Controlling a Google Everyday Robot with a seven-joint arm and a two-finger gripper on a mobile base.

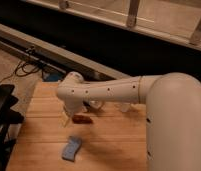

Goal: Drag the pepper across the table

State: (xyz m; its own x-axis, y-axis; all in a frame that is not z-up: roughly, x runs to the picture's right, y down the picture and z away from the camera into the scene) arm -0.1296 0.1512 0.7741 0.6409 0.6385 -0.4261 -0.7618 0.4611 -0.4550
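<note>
The pepper (82,119) is a small dark red elongated object lying on the light-brown wooden table (109,145), near its middle. My white arm reaches in from the right, and the gripper (68,118) hangs down from the wrist well above the pepper's left end. The gripper does not touch the pepper. A blue wavy sponge (71,148) lies on the table nearer to the camera, below the pepper.
A pale object (96,105) sits on the table just behind the arm, partly hidden. A black chair-like shape (3,117) stands at the table's left edge. Cables (29,65) lie on the floor beyond the far left corner. A dark wall runs behind the table.
</note>
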